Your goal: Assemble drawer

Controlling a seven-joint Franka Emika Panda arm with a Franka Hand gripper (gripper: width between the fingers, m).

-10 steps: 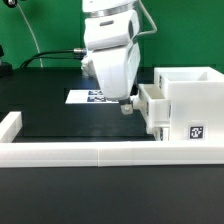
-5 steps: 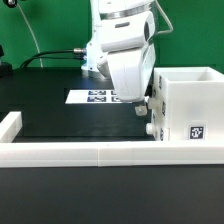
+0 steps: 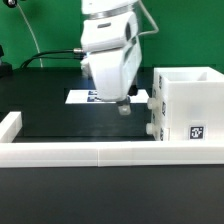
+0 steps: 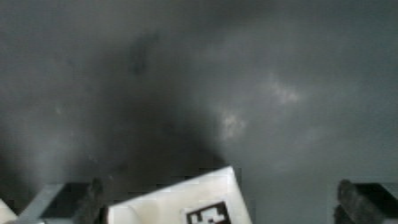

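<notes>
One housing (image 3: 187,108) on my desk (image 3: 60,122), two knobs (image 3: 152,101) showing at its face; end effector (image 3: 123,108) spread, holding nothing.

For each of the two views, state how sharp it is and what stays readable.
Exterior view: evenly lit and fairly sharp, the tag on the housing readable, the gripper fingers blurred. Wrist view: dim, soft and smeared, the dark table a blur; only the drawer housing's corner shows a tag.

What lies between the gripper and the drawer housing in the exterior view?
Nothing: only bare black table separates the gripper from the drawer housing and its tray knobs, as the exterior view shows.
</notes>
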